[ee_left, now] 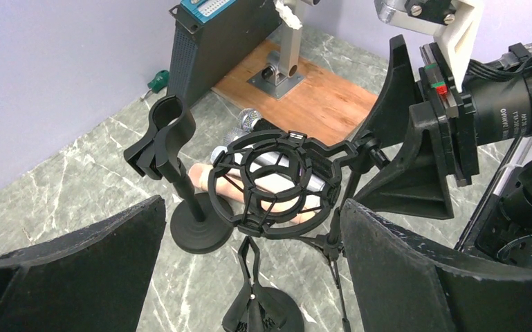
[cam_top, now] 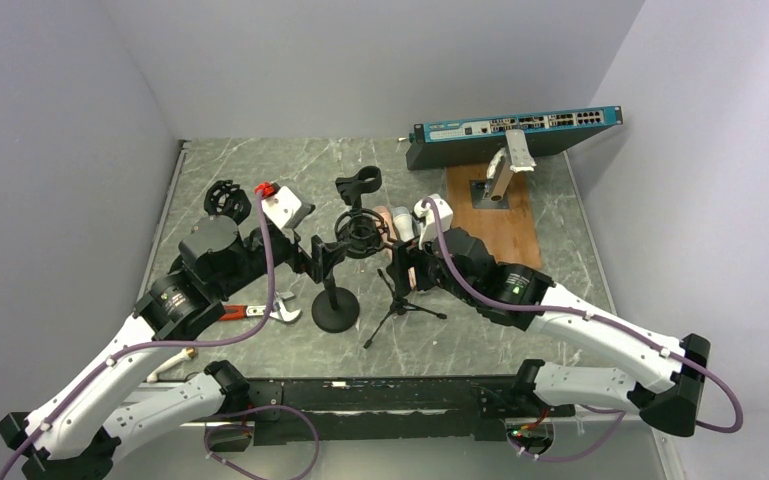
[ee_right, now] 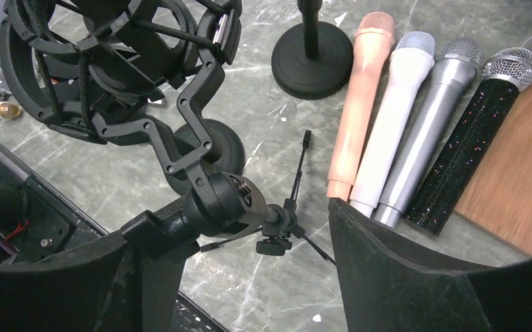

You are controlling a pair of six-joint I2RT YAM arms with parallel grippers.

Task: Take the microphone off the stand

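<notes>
L gripper (ee_left: 252, 214) wide open, empty, flanking shock mount (cam_top: 358, 230) | R gripper (ee_right: 239, 221) part open astride swivel joint (ee_right: 225, 200), no grip | flat on table (ee_right: 249, 90) beyond, side by side: peach mic (ee_right: 356, 104), white mic (ee_right: 394, 124), silver mic (ee_right: 425, 131), blk glitter mic (ee_right: 470, 145) at wood board (ee_right: 519, 187) edge

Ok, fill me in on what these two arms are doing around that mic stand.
Both arms meet at the black shock mount on its tripod stand. The left gripper is open and aimed at the mount's cage, touching nothing. The right gripper, jaws apart, straddles the swivel joint just below the mount, with a gap showing on one side. The cage looks empty, and four microphones lie side by side on the table beyond.
</notes>
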